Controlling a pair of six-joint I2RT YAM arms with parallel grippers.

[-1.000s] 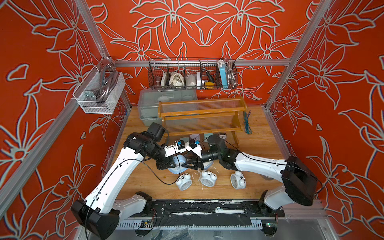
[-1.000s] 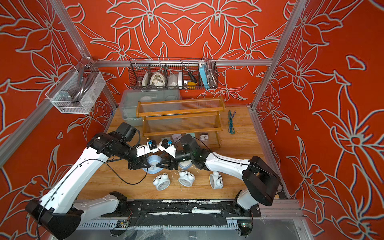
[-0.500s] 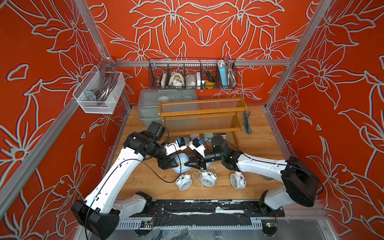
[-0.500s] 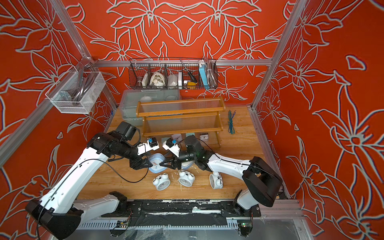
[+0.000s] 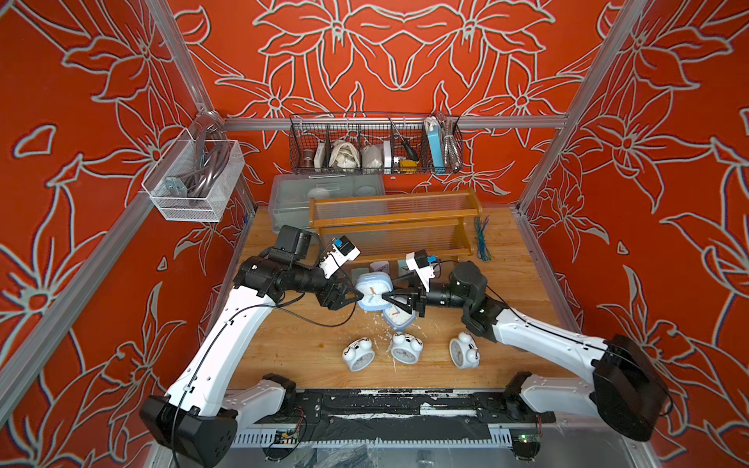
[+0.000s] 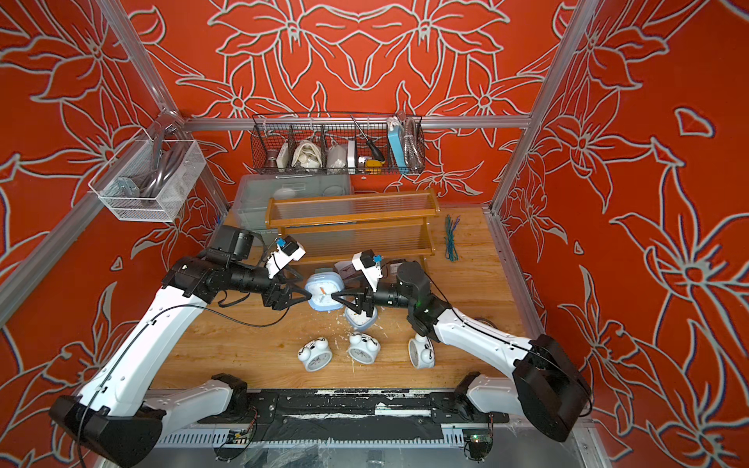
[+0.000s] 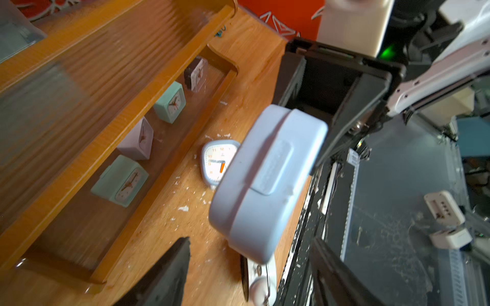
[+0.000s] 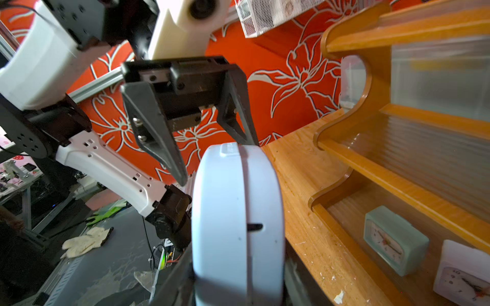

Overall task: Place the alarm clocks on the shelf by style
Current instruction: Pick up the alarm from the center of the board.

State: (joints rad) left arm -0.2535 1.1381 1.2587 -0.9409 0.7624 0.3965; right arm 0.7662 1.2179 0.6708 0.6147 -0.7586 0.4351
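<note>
A light-blue rounded-square clock (image 5: 371, 295) is being held in the air above the counter (image 5: 283, 352), in front of the shelf (image 5: 395, 221) and between the two arms. It is being gripped by the right gripper (image 5: 384, 299), whose jaws are being closed narrowly on its face and its back. In the right wrist view the clock is being seen edge-on between them.

The left gripper (image 5: 351, 300) is being pointed at the same clock from the opposite side, with its jaws spread wide. In the right wrist view its fingers (image 8: 156, 132) are being shown well apart, one tip just beside the casing and the other at the clock's top edge. Whether either tip is touching the casing cannot be told.

A second light-blue clock (image 5: 399, 317) is being seen lying face up on the counter, just beneath the held one and partly hidden by the right gripper. Three white twin-bell clocks (image 5: 358, 355) (image 5: 406, 347) (image 5: 464, 351) are being shown in a row on the counter, nearer the robot's base and well apart from the shelf.

Four small cube clocks are being shown in a row on the shelf's lowest tier in the left wrist view: a teal one (image 7: 120, 180), a whitish-lilac one (image 7: 138, 137), a second teal one (image 7: 171, 102) and a dark one (image 7: 195, 74).
</note>
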